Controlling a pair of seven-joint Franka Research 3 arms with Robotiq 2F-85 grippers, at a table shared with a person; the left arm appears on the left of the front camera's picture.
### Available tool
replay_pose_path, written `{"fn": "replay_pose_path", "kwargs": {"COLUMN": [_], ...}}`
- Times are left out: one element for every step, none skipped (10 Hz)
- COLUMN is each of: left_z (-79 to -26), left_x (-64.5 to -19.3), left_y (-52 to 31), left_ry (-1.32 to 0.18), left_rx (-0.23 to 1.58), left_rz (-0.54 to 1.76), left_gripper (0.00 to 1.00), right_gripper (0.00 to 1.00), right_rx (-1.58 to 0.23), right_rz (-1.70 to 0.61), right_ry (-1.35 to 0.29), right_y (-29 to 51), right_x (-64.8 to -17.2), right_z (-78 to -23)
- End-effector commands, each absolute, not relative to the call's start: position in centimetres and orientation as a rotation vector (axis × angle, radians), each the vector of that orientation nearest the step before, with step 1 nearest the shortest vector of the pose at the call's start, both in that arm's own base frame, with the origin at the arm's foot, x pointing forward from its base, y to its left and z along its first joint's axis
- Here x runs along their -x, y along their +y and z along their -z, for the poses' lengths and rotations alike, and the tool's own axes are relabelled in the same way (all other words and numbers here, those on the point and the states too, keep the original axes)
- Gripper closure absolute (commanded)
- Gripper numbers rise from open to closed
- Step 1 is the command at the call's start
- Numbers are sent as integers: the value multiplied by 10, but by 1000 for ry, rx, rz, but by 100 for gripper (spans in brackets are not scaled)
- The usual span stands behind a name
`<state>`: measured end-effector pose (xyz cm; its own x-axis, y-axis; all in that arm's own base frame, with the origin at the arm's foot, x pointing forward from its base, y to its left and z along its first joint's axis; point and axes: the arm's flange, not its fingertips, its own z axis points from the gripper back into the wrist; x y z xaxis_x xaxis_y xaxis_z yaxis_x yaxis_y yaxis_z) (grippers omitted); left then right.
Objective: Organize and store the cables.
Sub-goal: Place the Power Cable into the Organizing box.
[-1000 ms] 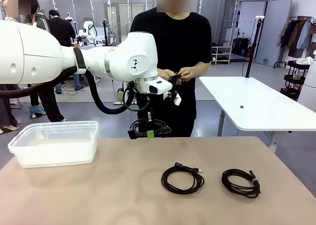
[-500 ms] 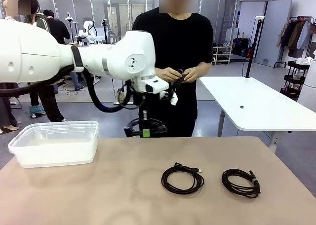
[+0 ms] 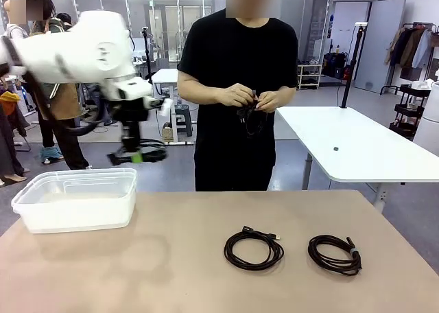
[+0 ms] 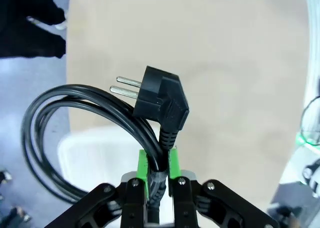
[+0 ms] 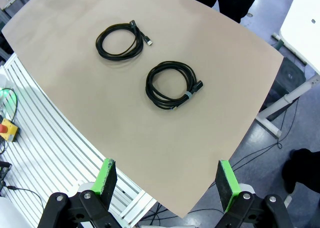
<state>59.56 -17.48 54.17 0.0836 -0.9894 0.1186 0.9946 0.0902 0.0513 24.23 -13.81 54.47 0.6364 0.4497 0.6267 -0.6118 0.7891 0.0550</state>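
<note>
The left gripper (image 3: 140, 155) has swung away from the person (image 3: 236, 59) and is still moving toward the bin (image 3: 41, 213), just right of it, so a drop looks close. It is squeezed tight on a cable (image 4: 160, 95), which loops out past its fingertips. The right gripper (image 5: 167, 180) is wide open, high above two cables (image 5: 150, 85) (image 5: 99, 40) on the table (image 5: 210, 53).

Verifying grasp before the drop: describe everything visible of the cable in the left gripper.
The cable is a thick black cord, rubbery-looking, wound in a few loose loops. It ends in an angled black plug with two bare metal pins. The left gripper is shut on it below the plug, loops spilling to one side. From the front it hangs in the air near the far right corner of the tub, touching only the gripper.
</note>
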Motion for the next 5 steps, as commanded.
{"fn": "replay_pose_path", "kwargs": {"left_z": [-507,-498,-487,-476,-463], "left_x": [-578,-583,-590,-595,-603], "left_y": [-113,-85,-61,-45,-30], "left_ry": [-198,-221,-226,-227,-216], "left_rx": [94,100,108,109,109], "left_rz": [1476,1450,1431,1432,1406], "left_gripper": [81,81,81,81,81], "right_gripper": [0,0,0,0,0], "right_rx": [-274,-274,-274,-274,-274], "right_rz": [-622,-622,-622,-622,-622], "right_ry": [-634,-634,-634,-634,-634], "right_y": [-137,-137,-137,-137,-137], "right_x": [-243,-243,-243,-243,-243], "right_z": [-545,-545,-545,-545,-545]}}
